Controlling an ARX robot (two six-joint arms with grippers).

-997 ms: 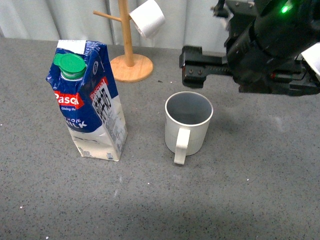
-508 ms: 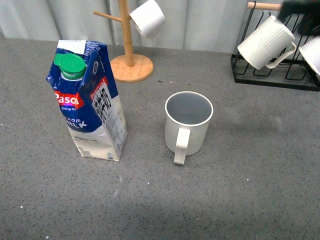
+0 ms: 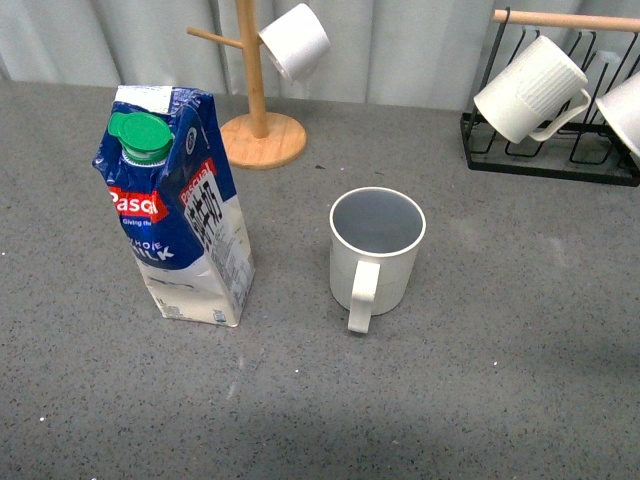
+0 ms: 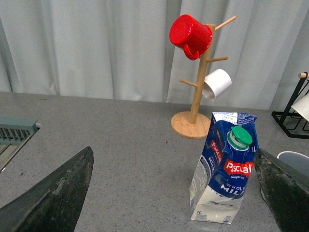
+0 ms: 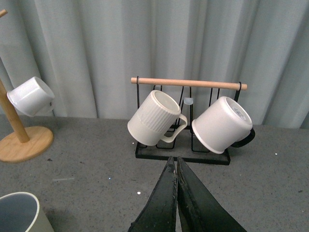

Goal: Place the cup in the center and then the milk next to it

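Grey speckled tabletop (image 3: 500, 400) backed by pale pleated curtains (image 3: 400, 50). A wooden mug tree (image 3: 262, 138) stands at the rear; a black wire rack (image 3: 545, 168) with a wooden bar sits far right.

Glossy printed milk (image 3: 180, 215), matt cup (image 3: 376, 248)

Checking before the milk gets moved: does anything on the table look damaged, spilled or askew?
The milk carton looks undamaged: its sides are flat near the base, and it stands squarely. Its green cap is on and no spill shows. The cup stands upright and looks intact.
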